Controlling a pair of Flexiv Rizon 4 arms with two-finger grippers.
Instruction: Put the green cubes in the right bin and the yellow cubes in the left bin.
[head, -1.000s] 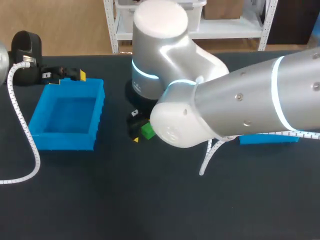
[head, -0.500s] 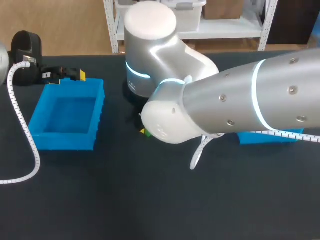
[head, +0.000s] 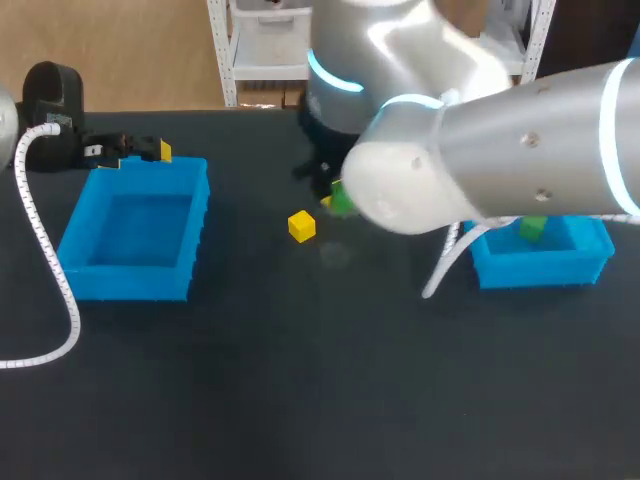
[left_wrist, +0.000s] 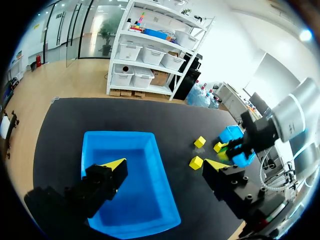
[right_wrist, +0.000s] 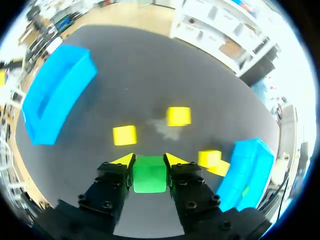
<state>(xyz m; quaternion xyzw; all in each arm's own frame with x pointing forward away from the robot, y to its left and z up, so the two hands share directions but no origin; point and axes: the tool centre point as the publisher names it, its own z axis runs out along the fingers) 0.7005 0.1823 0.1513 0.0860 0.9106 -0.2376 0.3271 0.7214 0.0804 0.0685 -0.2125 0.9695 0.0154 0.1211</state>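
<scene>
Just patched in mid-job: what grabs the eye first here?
The right arm fills the head view, its right gripper shut on a green cube. Yellow cubes lie loose on the table ahead of it, and the left bin looks empty.

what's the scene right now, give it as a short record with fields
left bin: blue, no cubes seen inside
right bin: blue, one green cube inside
right gripper: fingers shut on a second green cube, above the table, between the two bins
left gripper: open, holding nothing, over the left bin
yellow cubes: at least three loose on the table, none in a bin
done so far: one green cube sorted, no yellow ones
</scene>
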